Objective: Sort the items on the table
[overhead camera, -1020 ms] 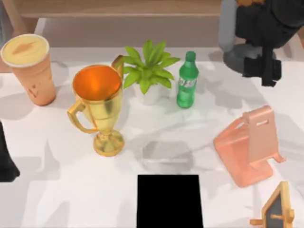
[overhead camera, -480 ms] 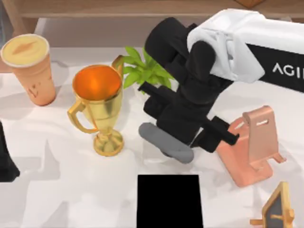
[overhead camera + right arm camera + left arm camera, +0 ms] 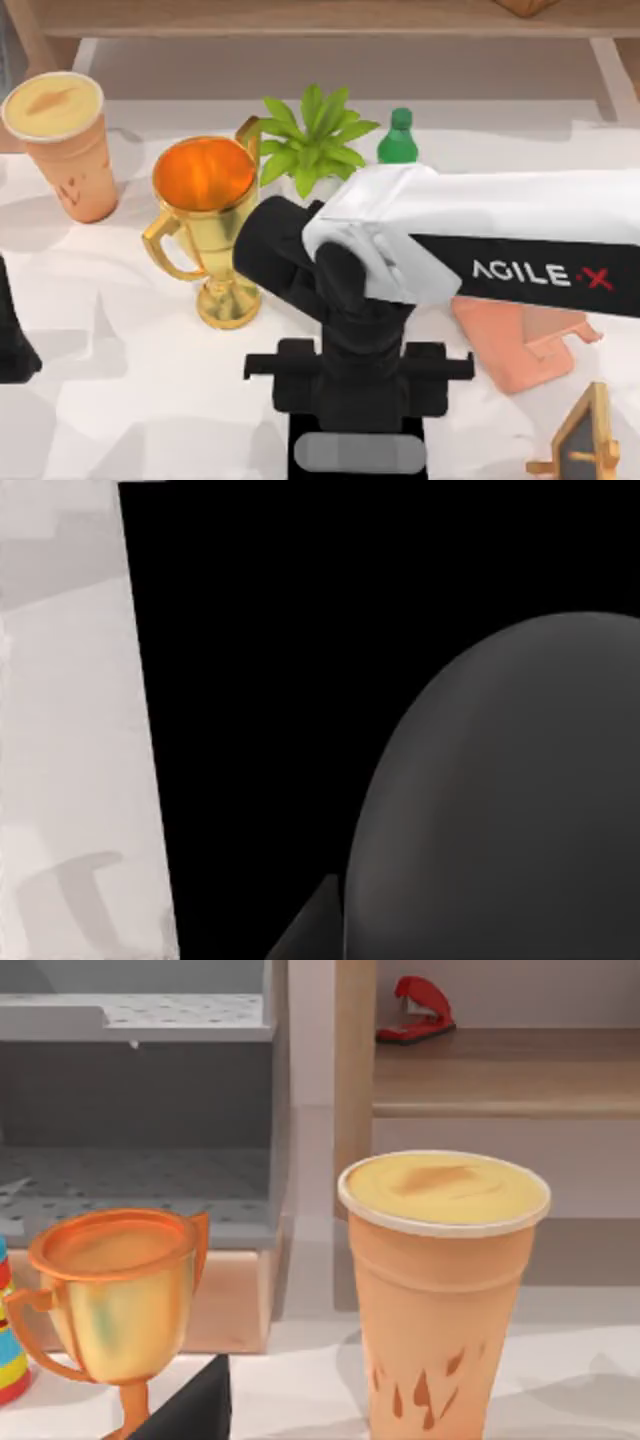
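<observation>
Dark grey computer mouse [image 3: 362, 452] sits in the right gripper [image 3: 360, 440] over a black flat mat [image 3: 300, 445] at 6 o'clock. A gold trophy cup [image 3: 207, 215] stands at 10 o'clock, the tall orange cup [image 3: 62, 140] further that way. I cannot tell the left gripper's fingers.

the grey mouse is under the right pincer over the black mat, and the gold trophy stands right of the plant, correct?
Not quite. The top view shows the gold trophy left of the plant, not right. The rest holds: the grey mouse is under the right pincer over the black mat.
</observation>
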You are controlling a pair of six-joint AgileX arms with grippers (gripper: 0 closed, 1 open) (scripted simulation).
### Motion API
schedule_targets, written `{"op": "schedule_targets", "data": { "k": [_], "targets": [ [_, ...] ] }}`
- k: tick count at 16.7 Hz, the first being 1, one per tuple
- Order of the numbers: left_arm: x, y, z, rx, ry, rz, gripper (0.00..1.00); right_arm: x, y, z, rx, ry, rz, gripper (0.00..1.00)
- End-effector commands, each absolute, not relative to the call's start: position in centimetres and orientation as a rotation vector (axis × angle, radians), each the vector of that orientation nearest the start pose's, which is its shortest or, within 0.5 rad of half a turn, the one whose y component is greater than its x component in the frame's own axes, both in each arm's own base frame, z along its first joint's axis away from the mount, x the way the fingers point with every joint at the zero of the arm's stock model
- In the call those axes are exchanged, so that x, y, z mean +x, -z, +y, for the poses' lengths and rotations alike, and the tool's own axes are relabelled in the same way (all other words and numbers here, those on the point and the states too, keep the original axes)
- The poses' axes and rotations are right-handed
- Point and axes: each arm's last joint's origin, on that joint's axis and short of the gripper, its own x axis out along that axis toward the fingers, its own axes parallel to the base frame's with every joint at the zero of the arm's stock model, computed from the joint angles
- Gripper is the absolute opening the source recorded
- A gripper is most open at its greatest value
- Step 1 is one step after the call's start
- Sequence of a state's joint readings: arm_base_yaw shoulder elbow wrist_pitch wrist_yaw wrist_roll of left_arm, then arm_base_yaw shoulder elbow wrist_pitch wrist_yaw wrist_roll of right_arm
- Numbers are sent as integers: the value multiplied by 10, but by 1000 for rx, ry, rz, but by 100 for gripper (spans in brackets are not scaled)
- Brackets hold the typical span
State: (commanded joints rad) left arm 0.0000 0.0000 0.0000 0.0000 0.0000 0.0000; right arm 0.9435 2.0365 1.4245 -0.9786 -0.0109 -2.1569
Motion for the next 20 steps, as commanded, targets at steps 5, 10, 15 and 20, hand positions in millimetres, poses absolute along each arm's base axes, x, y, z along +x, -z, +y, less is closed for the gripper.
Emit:
{"op": "schedule_targets", "data": {
  "k": [5, 10, 15, 20],
  "targets": [
    [106, -160, -1, 0, 0, 0, 100, 220, -146, 307, -2183, -2227, 50, 0],
    [106, -160, -1, 0, 0, 0, 100, 218, -135, 308, -2186, -2235, 46, 0],
    [106, -160, -1, 0, 0, 0, 100, 218, -135, 308, -2186, -2235, 46, 15],
    [106, -160, -1, 0, 0, 0, 100, 218, -135, 308, -2186, -2235, 46, 53]
  ]
}}
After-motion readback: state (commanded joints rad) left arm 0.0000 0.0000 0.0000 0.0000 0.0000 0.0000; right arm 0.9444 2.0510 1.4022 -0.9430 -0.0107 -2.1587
